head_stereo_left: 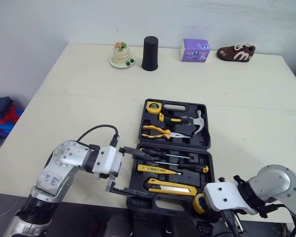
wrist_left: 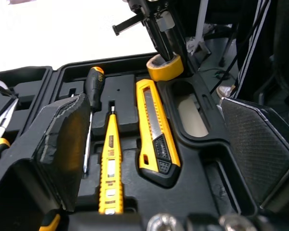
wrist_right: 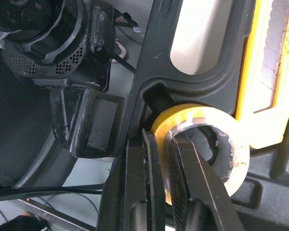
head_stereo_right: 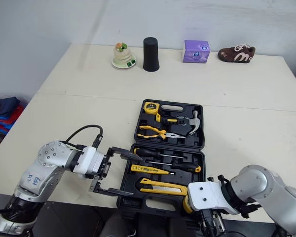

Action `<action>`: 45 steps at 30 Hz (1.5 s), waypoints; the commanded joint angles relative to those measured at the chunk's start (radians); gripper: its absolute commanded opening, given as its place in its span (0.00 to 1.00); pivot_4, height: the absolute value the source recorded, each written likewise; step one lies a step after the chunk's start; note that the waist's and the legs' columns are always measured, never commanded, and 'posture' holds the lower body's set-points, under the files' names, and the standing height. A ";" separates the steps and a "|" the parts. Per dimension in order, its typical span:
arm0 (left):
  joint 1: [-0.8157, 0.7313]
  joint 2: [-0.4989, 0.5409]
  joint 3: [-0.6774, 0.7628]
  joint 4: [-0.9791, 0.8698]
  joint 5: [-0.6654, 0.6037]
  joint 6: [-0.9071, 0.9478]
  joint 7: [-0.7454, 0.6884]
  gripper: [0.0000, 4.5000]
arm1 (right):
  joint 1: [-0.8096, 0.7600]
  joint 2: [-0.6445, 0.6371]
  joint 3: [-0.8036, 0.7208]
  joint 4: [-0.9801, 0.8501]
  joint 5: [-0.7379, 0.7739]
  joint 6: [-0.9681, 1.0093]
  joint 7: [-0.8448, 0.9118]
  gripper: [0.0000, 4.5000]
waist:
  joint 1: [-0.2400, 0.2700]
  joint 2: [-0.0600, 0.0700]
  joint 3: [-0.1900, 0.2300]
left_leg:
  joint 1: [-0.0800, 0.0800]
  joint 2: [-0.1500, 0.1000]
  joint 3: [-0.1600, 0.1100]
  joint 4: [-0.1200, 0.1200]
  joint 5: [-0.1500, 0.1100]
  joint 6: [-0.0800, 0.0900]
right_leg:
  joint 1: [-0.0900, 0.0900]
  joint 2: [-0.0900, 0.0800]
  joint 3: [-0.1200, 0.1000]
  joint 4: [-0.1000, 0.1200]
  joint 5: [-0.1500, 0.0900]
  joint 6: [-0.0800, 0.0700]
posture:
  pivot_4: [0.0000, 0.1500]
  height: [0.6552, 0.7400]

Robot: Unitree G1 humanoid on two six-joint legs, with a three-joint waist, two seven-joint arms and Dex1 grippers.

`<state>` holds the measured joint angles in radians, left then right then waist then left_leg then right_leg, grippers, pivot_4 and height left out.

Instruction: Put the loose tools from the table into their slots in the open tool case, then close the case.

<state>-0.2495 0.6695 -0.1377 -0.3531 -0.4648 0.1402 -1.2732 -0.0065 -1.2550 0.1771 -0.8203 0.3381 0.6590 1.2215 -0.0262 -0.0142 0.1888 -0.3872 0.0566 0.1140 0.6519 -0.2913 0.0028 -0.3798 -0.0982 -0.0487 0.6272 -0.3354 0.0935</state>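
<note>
While the tool case (head_stereo_left: 160, 202) lies open near the front edge of the counter (head_stereo_left: 64, 108), the head views show its far half holding a tape measure (head_stereo_left: 152, 105), pliers (head_stereo_left: 160, 131) and a hammer (head_stereo_left: 197, 123); the near half holds screwdrivers (head_stereo_left: 163, 154), a yellow tester pen (head_stereo_left: 158, 169) and a utility knife (head_stereo_left: 170, 187). The left claw (head_stereo_left: 148, 174) reaches in from the case's left side, spread wide and holding nothing; one finger lies over the screwdrivers, the other along the near rim. The right claw (head_stereo_left: 202, 204) is at the case's near right corner, clamped on a yellow tape roll (head_stereo_left: 199, 203). Along the far edge stand a small dish (head_stereo_left: 122, 57), a black cup (head_stereo_left: 150, 53), a purple box (head_stereo_left: 195, 50) and a brown shoe (head_stereo_left: 236, 52).

From the left wrist, the two pads (wrist_left: 62, 144) stand well apart with the tester pen and knife lying in their slots between them; beyond the knife, the tape roll sits at the case's corner, beside the handle opening.

From the right wrist, one finger is inside the roll's ring and the other outside, pinching its wall; the roll is just beside the knife slot.
</note>
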 commanded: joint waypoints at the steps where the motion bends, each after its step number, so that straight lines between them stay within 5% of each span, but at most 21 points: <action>1: -0.002 -0.004 -0.003 -0.014 0.002 -0.008 0.009 1.00 | -0.012 0.022 -0.032 -0.011 0.035 -0.013 -0.004 0.28 | 0.000 0.000 0.000 | 0.000 0.000 0.000 0.000 0.000 0.000 | 0.000 0.000 0.000 0.000 0.000 0.000 | 1.00 1.00; 3: 0.006 0.003 -0.007 -0.020 -0.003 0.007 0.008 1.00 | 0.011 0.016 -0.091 -0.013 0.095 -0.018 0.029 0.48 | 0.001 0.000 0.000 | 0.000 0.000 0.000 0.000 0.000 0.000 | 0.000 0.000 0.000 0.000 0.000 0.000 | 1.00 1.00; 9: -0.003 0.019 -0.017 -0.008 -0.010 0.020 -0.026 1.00 | 0.129 -0.034 -0.291 -0.013 0.229 -0.009 0.146 0.48 | 0.003 0.000 0.000 | 0.000 0.000 0.000 0.000 0.000 0.001 | 0.001 0.001 0.000 0.000 0.000 0.000 | 1.00 1.00; 12: -0.020 0.007 -0.015 0.006 -0.002 0.007 -0.019 1.00 | 0.203 0.040 -0.392 -0.007 0.281 -0.047 0.141 0.48 | 0.004 -0.001 0.000 | 0.000 0.000 -0.001 0.001 -0.001 0.001 | 0.002 0.001 0.000 0.000 0.000 0.000 | 1.00 1.00; 15: -0.015 0.009 -0.010 0.011 0.001 -0.003 -0.017 1.00 | 0.233 0.213 -0.438 0.016 0.353 -0.111 0.060 0.31 | 0.006 -0.004 -0.002 | 0.000 0.000 -0.003 0.000 0.000 0.001 | 0.003 0.002 0.000 -0.001 0.000 0.000 | 1.00 1.00; 18: -0.012 0.017 -0.007 0.012 0.000 -0.004 -0.022 1.00 | 0.285 0.281 -0.418 0.038 0.294 -0.182 0.051 0.01 | 0.005 -0.004 -0.002 | 0.000 0.000 -0.003 0.000 0.000 0.000 | 0.003 0.003 0.000 0.000 0.000 0.000 | 1.00 1.00; 31: -0.028 0.083 0.030 -0.006 -0.022 0.035 -0.027 1.00 | 0.418 0.435 -0.208 0.500 -0.036 -0.698 0.062 0.01 | 0.003 -0.006 -0.002 | 0.002 -0.002 -0.002 0.000 0.001 0.000 | 0.004 0.003 0.000 0.001 0.000 0.000 | 1.00 1.00; 39: -0.039 0.119 0.066 0.012 -0.031 0.065 -0.036 1.00 | 0.414 0.451 -0.165 0.617 0.026 -0.721 0.070 0.01 | 0.007 -0.017 -0.010 | 0.018 0.000 -0.004 -0.003 -0.003 0.000 | 0.022 -0.002 0.000 -0.007 0.000 -0.001 | 1.00 1.00; 45: -0.076 0.076 0.116 0.076 -0.044 0.142 0.073 1.00 | 0.430 0.414 -0.248 0.451 0.194 -0.568 0.021 0.01 | 0.016 -0.015 -0.008 | 0.018 0.002 -0.006 -0.004 -0.004 -0.001 | 0.022 -0.003 0.000 -0.006 -0.002 -0.004 | 1.00 1.00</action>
<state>-0.3076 0.7501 -0.0590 -0.2905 -0.4851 0.2586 -1.2427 0.3994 -0.8153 -0.0234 -0.3321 0.5052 0.0200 1.2759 -0.0102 -0.0291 0.1805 -0.3702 0.0587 0.1083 0.6484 -0.2955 0.0017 -0.3586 -0.1015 -0.0488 0.6216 -0.3374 0.0895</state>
